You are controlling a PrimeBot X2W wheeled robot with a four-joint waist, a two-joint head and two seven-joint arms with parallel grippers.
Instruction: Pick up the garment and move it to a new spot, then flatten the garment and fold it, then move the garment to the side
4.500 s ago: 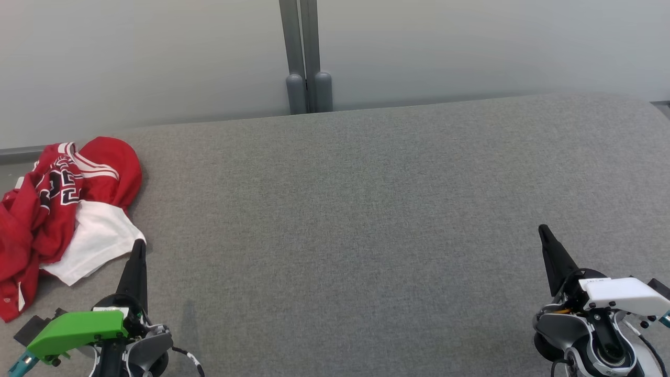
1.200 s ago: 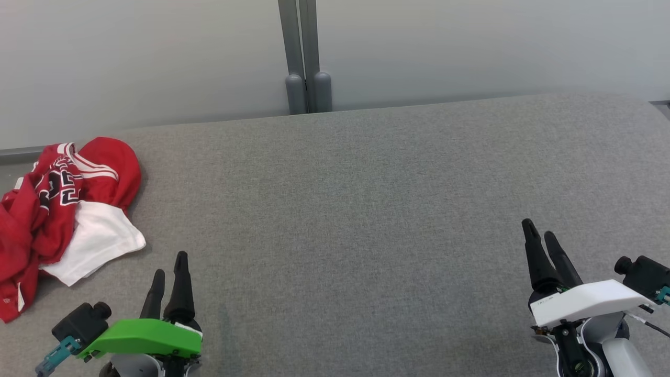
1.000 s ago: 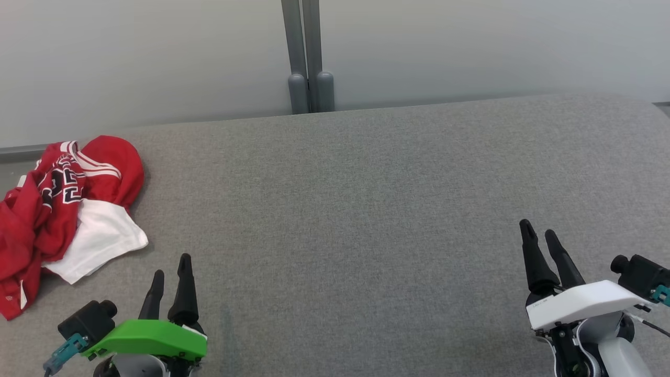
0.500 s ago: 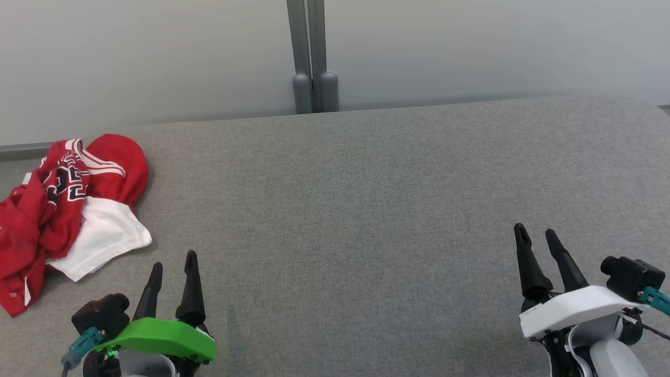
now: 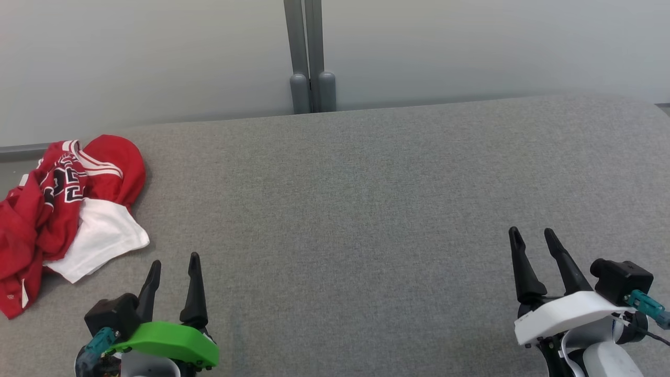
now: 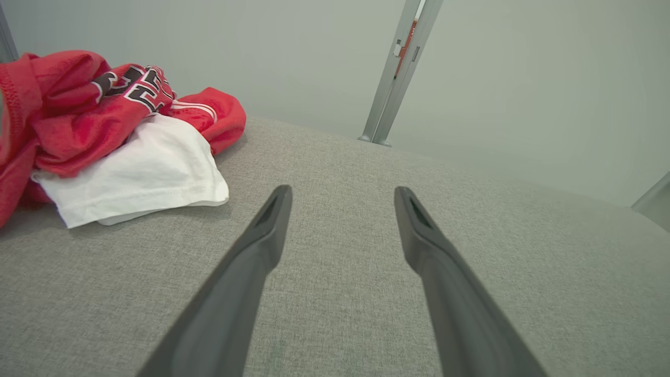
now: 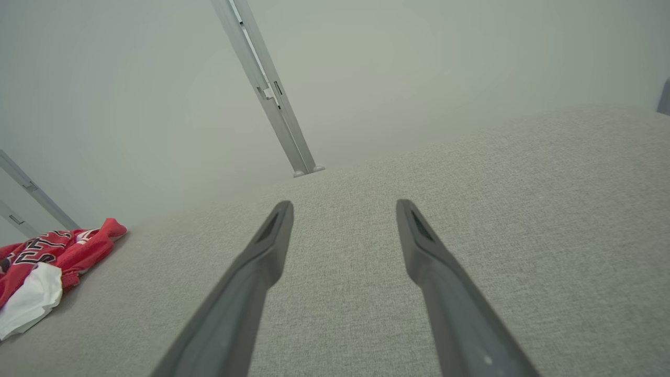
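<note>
A crumpled red and white garment (image 5: 63, 204) with black lettering lies in a heap at the far left of the grey padded surface (image 5: 366, 209). The left wrist view has the garment (image 6: 104, 136) at its upper left, and the right wrist view has the same garment (image 7: 42, 262) small at its left edge. My left gripper (image 5: 174, 259) hovers open at the lower left, to the right of and nearer than the garment, holding nothing. My right gripper (image 5: 531, 233) is open at the lower right, far from it. In the wrist views, the left gripper (image 6: 343, 191) and right gripper (image 7: 344, 205) show spread fingers over bare fabric.
A grey metal post (image 5: 309, 52) stands against the pale wall behind the surface's far edge. The surface's left edge runs just beyond the garment.
Both grippers have rolled upright and gone from shut to open, fingers spreading. The head camera shifted slightly. The garment has stayed put.
</note>
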